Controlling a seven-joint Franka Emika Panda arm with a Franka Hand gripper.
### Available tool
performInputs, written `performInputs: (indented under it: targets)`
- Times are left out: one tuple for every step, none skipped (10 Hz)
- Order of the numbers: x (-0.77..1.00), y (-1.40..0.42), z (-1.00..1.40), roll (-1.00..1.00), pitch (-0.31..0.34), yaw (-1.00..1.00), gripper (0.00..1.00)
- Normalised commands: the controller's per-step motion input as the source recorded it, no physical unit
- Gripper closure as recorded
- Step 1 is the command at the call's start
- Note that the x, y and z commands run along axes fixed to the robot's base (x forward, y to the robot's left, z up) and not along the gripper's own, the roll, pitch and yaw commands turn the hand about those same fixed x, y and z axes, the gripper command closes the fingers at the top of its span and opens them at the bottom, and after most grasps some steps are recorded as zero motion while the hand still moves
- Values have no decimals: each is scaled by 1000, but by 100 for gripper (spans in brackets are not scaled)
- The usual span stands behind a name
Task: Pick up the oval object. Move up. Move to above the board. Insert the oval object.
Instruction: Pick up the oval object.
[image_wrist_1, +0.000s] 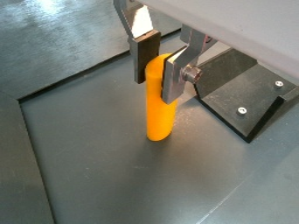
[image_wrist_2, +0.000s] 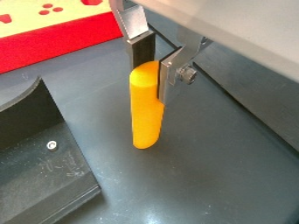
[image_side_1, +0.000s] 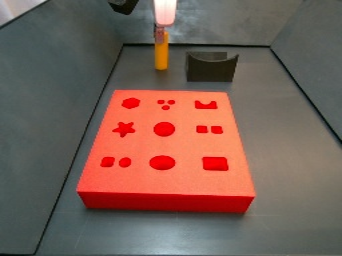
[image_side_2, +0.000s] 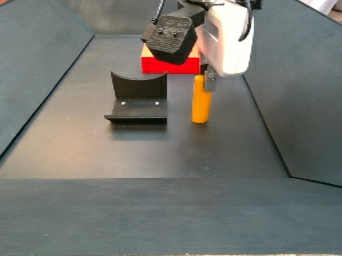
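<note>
The oval object (image_wrist_1: 159, 118) is a smooth orange-yellow peg standing upright with its base on the dark floor; it shows in both wrist views (image_wrist_2: 145, 114) and both side views (image_side_1: 162, 55) (image_side_2: 201, 103). My gripper (image_wrist_1: 156, 87) (image_wrist_2: 156, 79) is straight above it with one finger on each side of its top end, shut on it. It also appears in the side views (image_side_1: 163, 32) (image_side_2: 205, 76). The red board (image_side_1: 187, 145) with its shaped holes lies flat on the floor apart from the peg, and shows partly in a wrist view (image_wrist_2: 47, 39) and behind the arm (image_side_2: 167, 65).
The dark fixture (image_side_1: 210, 65) stands on the floor close beside the peg, also seen in a side view (image_side_2: 136, 100) and both wrist views (image_wrist_1: 239, 92) (image_wrist_2: 41, 166). Sloped grey walls ring the floor.
</note>
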Motion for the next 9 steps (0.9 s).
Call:
performInputs:
  targets:
    - [0,0,0,0,0,0,100]
    - [0,0,0,0,0,0,100]
    - [0,0,0,0,0,0,100]
    - [0,0,0,0,0,0,100]
    - [0,0,0,0,0,0,100]
    - [0,0,0,0,0,0,100]
    - [0,0,0,0,0,0,100]
    - [0,0,0,0,0,0,100]
    - [0,0,0,0,0,0,100]
